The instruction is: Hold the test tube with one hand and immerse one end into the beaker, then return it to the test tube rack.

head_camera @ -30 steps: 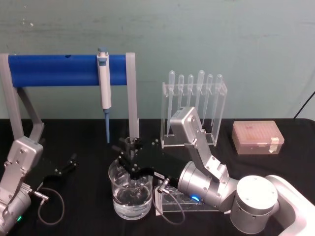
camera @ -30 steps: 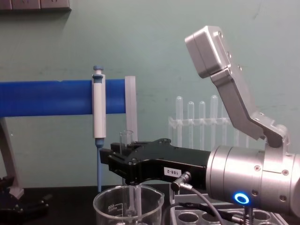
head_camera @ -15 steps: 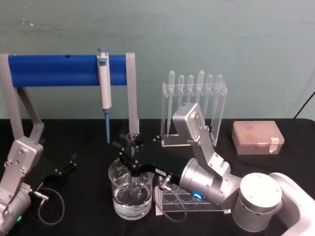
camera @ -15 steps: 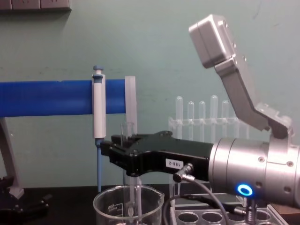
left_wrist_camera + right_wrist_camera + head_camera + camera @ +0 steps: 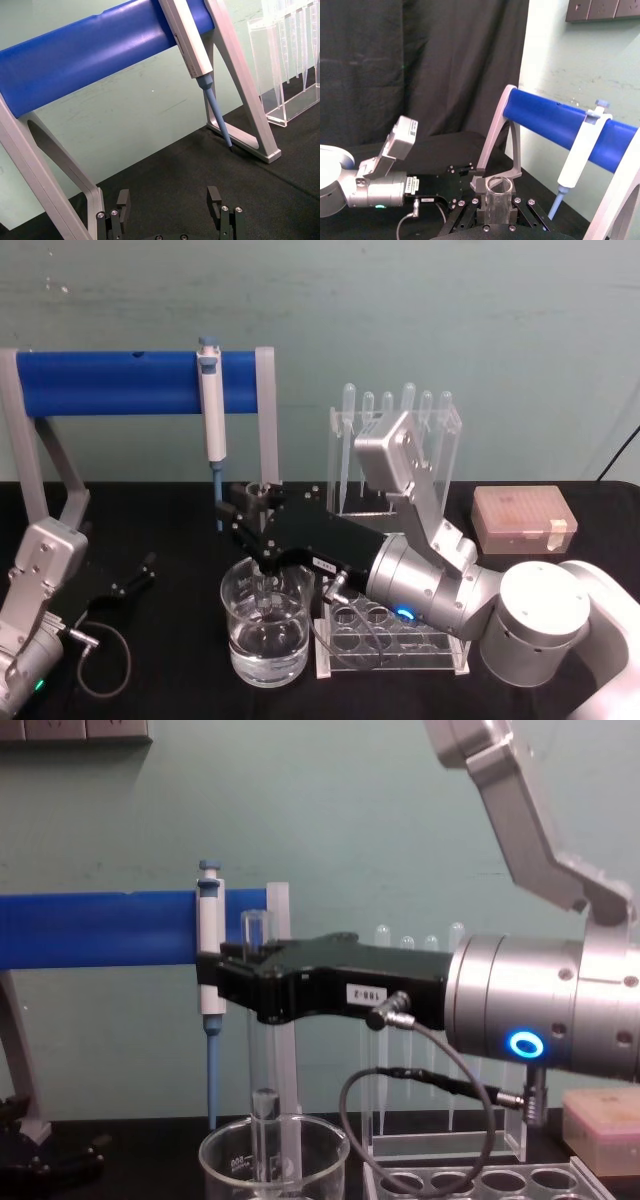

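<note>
Your head cam looks down & fwd from above at the bench. Chest cam sits low, level w/ the beaker point(image 5: 273, 1155) rim, v. close; both share the blue rack bar point(image 5: 130, 383) & hanging pipettor point(image 5: 209, 952). L wrist cam looks across the black tabletop point(image 5: 200, 165) at that bar. R wrist cam faces along its own fingers toward the other arm.

A black-covered table point(image 5: 170, 680) is carrying a lab set-up: a beaker point(image 5: 265, 632) of clear liquid is standing near the front, just beside a clear tube rack point(image 5: 392, 645). Behind, a grey-legged stand point(image 5: 268, 440) with a blue bar, an acrylic pipette holder point(image 5: 394, 462) and a pink tip box point(image 5: 524, 521) are sitting along the back edge.
</note>
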Tool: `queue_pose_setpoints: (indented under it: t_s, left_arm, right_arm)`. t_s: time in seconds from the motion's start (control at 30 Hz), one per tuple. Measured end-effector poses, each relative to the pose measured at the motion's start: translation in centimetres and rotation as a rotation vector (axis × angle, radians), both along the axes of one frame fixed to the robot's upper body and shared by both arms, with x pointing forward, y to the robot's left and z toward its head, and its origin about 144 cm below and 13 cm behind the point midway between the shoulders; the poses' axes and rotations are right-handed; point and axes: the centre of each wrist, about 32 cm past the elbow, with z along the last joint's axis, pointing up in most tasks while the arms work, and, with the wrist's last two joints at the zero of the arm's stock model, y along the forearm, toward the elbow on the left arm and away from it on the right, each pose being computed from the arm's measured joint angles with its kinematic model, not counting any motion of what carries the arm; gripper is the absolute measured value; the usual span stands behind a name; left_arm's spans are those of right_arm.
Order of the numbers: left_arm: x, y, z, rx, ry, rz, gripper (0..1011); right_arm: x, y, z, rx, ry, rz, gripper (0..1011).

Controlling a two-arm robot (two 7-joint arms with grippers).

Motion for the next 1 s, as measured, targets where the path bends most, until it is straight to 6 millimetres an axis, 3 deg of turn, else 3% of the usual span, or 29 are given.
queue_pose_setpoints:
  t_s: [0.5,0.7,1.0]
  left_arm:
    - [0.0,0.0,0.0,0.0,0.0,0.0,1000]
    - [0.0,0.0,0.0,0.0,0.0,0.0,1000]
    - [0.0,0.0,0.0,0.0,0.0,0.0,1000]
  right_arm:
    - [-0.1,-1.4,3.0,0.058,0.012,0.006,217]
    - [-0.7,-3.1,4.3,0.071,-0.002,-0.001,217]
    - [-1.7,-5.9,4.8,0.058,-0.02,-0.063,217]
